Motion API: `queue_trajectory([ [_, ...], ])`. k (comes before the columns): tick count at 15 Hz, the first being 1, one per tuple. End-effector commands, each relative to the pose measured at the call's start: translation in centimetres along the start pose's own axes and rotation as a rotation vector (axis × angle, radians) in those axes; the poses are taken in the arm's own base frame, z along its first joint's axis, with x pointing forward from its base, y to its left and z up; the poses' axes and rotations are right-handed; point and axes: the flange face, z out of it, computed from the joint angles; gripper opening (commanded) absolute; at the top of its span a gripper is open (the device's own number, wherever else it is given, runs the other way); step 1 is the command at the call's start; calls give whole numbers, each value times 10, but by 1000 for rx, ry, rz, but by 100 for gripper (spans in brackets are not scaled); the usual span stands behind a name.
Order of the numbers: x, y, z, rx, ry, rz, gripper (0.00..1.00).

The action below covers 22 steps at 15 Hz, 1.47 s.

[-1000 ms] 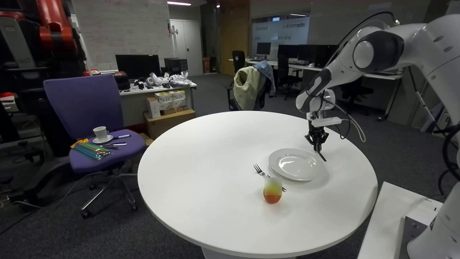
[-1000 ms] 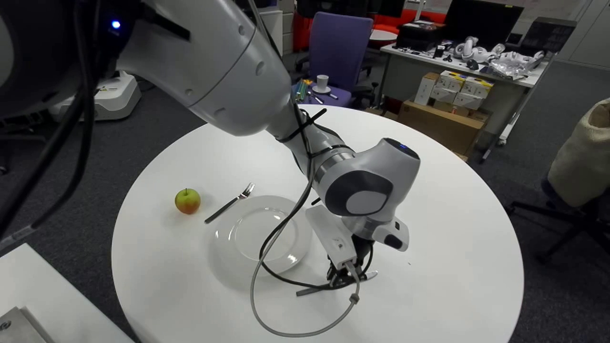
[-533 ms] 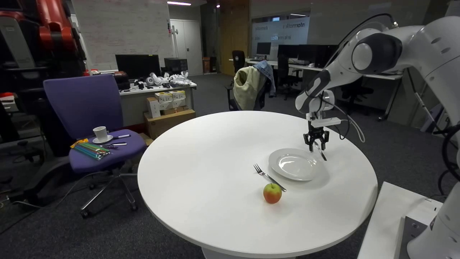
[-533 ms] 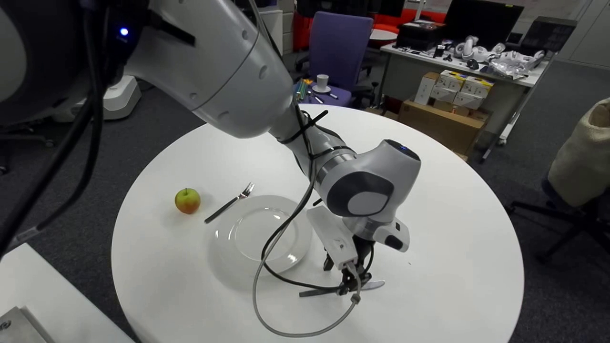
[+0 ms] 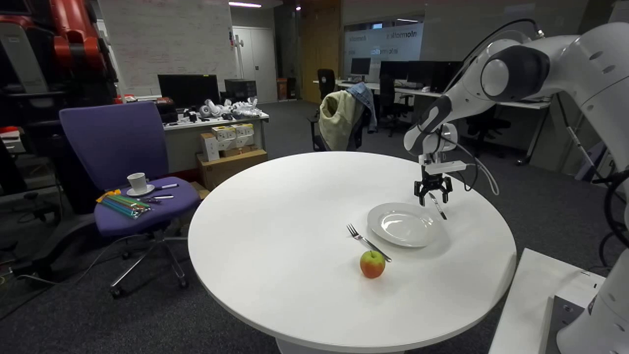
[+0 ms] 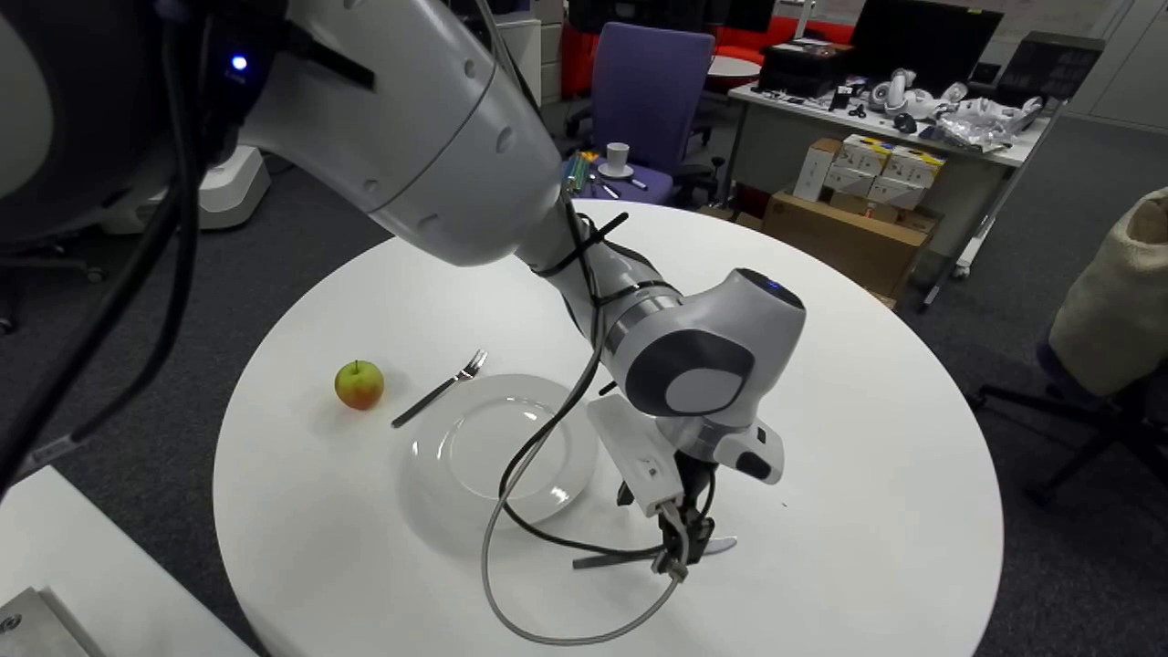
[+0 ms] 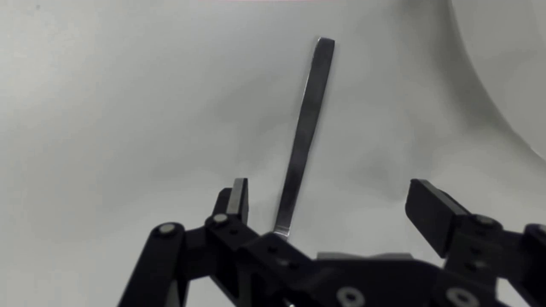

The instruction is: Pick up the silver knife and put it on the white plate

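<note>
Silver knife (image 7: 306,130) — slim and straight — glints along one edge.

Jaws wide on my pincer (image 7: 330,200): gap spans the silver knife (image 7: 305,128), which runs nearer the jaw on the left of the wrist view, so most slack is toward the white plate (image 7: 512,55). Plate's the nearest obstacle, a strip of free counter (image 7: 379,106) between its rim and the knife; fork (image 6: 443,394) sits just beside the plate's other side, apple (image 6: 359,384) past that. Room to pass on the knife's side away from the plate; grey cable (image 6: 566,643) loops off my arm (image 6: 438,137), height hard to tell.
</note>
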Motion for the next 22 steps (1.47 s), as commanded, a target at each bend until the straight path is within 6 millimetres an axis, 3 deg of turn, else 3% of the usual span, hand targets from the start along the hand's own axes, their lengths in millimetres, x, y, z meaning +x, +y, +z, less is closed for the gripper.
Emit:
queue_trajectory([
  [1,3,5,-6,11,20,87,100],
  [13,11,4,-13,20,198,167,100],
  [18,-5,-2,-1,53,163,157,100],
  [22,-12,-1,-2,57,191,170,100],
])
